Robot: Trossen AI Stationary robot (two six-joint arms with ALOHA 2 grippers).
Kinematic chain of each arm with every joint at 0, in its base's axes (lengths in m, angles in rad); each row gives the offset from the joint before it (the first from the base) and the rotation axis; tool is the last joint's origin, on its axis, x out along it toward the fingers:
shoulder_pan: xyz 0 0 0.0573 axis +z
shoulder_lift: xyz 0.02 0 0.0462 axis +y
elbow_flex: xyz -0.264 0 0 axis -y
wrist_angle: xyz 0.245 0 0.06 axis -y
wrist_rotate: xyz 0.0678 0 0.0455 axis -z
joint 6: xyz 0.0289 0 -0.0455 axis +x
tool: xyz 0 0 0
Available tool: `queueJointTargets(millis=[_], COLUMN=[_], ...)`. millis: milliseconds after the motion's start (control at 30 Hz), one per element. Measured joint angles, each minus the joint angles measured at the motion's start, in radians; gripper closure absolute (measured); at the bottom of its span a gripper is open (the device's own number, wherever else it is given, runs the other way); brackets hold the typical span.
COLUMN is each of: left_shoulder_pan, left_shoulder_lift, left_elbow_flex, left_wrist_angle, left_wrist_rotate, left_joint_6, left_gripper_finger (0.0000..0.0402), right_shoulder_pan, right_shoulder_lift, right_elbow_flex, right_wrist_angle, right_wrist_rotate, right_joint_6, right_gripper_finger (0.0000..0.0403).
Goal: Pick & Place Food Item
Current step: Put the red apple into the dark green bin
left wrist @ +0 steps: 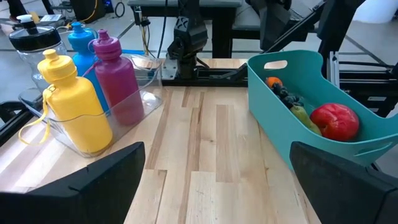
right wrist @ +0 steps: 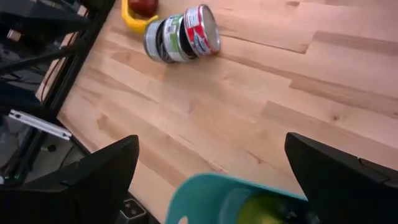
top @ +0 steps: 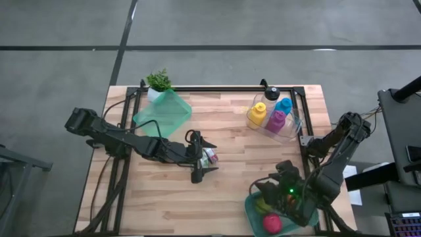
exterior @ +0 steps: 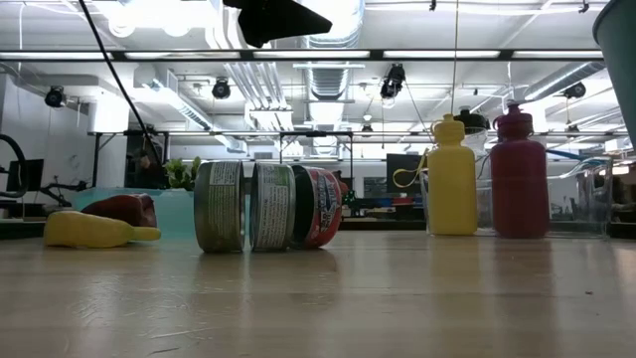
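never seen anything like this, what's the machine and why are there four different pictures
It is a robot with two dark arms at a wooden table. One camera looks straight down, one sits at table height, and one rides on each wrist. The left gripper hangs open over a stack of tins lying on its side, holding nothing. The right gripper hangs open above a teal basket of fruit, also empty. Also there: a clear tray of coloured bottles, a green bin and a small potted plant.

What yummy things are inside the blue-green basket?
Inside the teal basket sit a red apple, dark grapes, something green and something orange. The basket wall hides whatever lies lower down.
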Motion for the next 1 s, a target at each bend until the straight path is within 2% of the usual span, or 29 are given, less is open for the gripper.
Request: queueJointTargets(millis=[267,533,633,767,1000], left_shoulder_pan=[0.0,0.0,0.0,0.0,0.0], left_shoulder_lift=[0.0,0.0,0.0,0.0,0.0], left_elbow_flex=[0.0,0.0,0.0,0.0,0.0], left_wrist_angle=[0.0,0.0,0.0,0.0,0.0], left_wrist_rotate=[0.0,0.0,0.0,0.0,0.0], left_joint_6=[0.0,0.0,0.0,0.0,0.0], left_gripper_finger=[0.0002,0.0002,0.0002,0.0002,0.0002], right_shoulder_pan=[-0.002,0.0,-0.001,-0.009,-0.043], right_shoulder_lift=[-0.01,-0.01,-0.011,-0.013,-0.026], right_elbow_flex=[0.0,0.0,0.0,0.0,0.0], right_wrist_angle=[-0.013,-0.06,-0.069,-0.119,-0.326], right_wrist_rotate=[0.002,0.001,0.001,0.025,0.118], right_joint_6=[-0.026,-0.023,-0.03,-0.03,-0.018], right_gripper_finger=[0.0013,0.0146,0.0183,0.0214,0.0247])
